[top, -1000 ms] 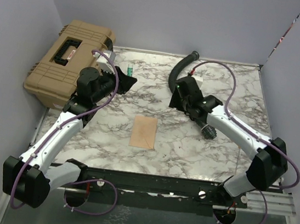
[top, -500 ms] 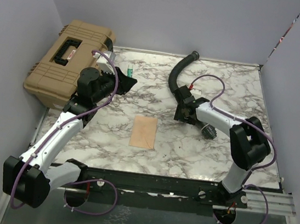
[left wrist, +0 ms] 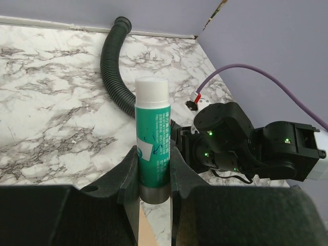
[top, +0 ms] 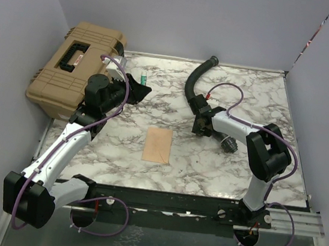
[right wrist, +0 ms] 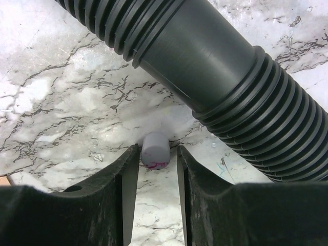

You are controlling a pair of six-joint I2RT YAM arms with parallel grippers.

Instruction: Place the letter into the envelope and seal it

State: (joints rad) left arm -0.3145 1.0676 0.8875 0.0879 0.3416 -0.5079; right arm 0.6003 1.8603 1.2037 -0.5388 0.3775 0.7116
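**A:** Where is the envelope at this moment?

**B:** The envelope (top: 157, 145) lies flat on the marble table (top: 238, 163). It is near the front edge, between the two arms and well apart from both claws. I cannot see the letter as a separate sheet.

**A:** And the claws?

**B:** The left gripper (left wrist: 154, 159) holds a green and white glue stick (left wrist: 152, 133) upright, clamped at its lower end. To the right, the right gripper (right wrist: 157, 169) is down at the table. Its jaws stand narrow on both sides of a small pale cap (right wrist: 155, 148), just beside the black ribbed hose (right wrist: 220, 66). I cannot tell whether the pads press the cap.

**A:** How can this pick be done well?

**B:** I think the cap must sit in the middle between the fingers before they close. Then they should close softly, because such a small round piece can slip out. The lift should go straight up, since the hose is just behind. The left claw should hold the stick steady, so that the cap can meet it.
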